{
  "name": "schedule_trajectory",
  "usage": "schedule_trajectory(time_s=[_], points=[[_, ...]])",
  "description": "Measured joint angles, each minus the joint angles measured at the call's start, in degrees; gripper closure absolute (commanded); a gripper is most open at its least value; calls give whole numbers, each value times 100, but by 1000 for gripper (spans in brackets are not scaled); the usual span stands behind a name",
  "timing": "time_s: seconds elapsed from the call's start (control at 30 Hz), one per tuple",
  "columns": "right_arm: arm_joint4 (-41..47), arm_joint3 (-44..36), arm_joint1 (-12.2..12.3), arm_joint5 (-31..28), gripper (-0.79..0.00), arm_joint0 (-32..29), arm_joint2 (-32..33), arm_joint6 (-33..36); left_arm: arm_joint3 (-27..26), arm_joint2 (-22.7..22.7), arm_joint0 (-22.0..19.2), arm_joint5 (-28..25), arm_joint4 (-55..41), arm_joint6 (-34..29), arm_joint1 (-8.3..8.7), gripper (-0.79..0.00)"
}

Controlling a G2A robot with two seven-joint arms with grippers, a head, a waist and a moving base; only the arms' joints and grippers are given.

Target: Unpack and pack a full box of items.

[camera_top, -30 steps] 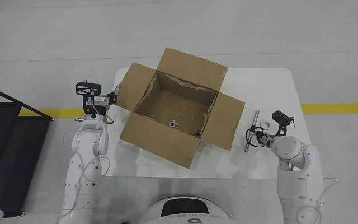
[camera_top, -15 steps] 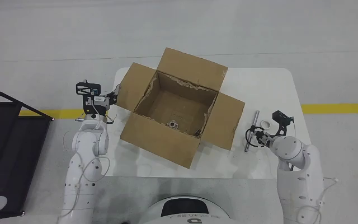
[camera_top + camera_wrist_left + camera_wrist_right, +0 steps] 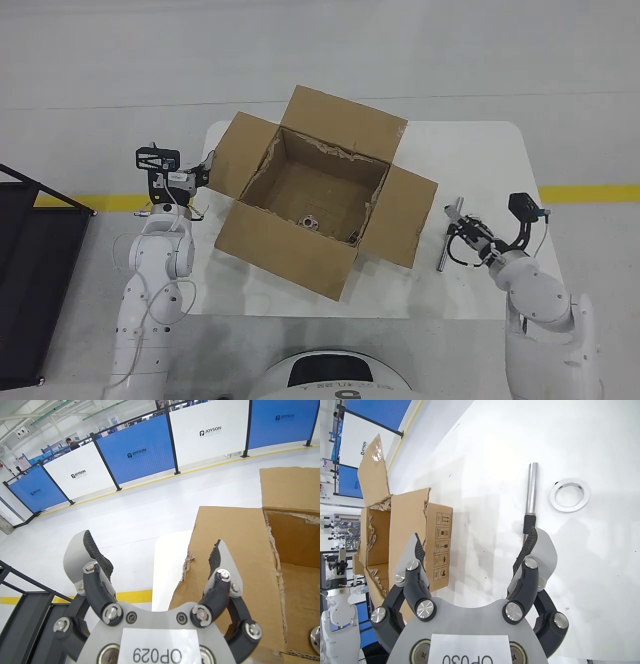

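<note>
The open cardboard box (image 3: 320,195) stands mid-table with its flaps spread; a small metal flange (image 3: 310,220) and another small part (image 3: 352,236) lie on its floor. A metal rod with a black band partway along it lies on the table right of the box, and a metal ring (image 3: 569,494) lies just beside it. My right gripper (image 3: 464,241) hovers open and empty over the rod's middle, one finger close to the black band. My left gripper (image 3: 205,166) is open and empty at the box's left flap (image 3: 225,540), with the flange (image 3: 315,640) past it.
The white table (image 3: 470,150) has bare surface behind and to the right of the rod. A black rack (image 3: 30,270) stands on the floor left of the table. The box's spread flaps reach close to both grippers.
My right arm has swung outward to the right and its wrist has turned, so the gripper now sits over the spot where the ring showed. The left arm and the box are unmoved.
</note>
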Motion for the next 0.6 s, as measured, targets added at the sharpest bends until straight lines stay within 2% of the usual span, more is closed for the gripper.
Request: schedule_trajectory(time_s=[0.27, 0.33, 0.47, 0.6], points=[[231, 114, 1, 70, -785, 116, -48, 9, 0, 0, 0, 0, 0, 0, 0, -785], [270, -15, 31, -139, -785, 266, -186, 50, 0, 0, 0, 0, 0, 0, 0, -785], [-257, -687, 36, -3, -785, 314, -542, -151, 0, 0, 0, 0, 0, 0, 0, -785], [-906, -1509, 46, -65, -785, 141, -1240, -206, 0, 0, 0, 0, 0, 0, 0, -785]])
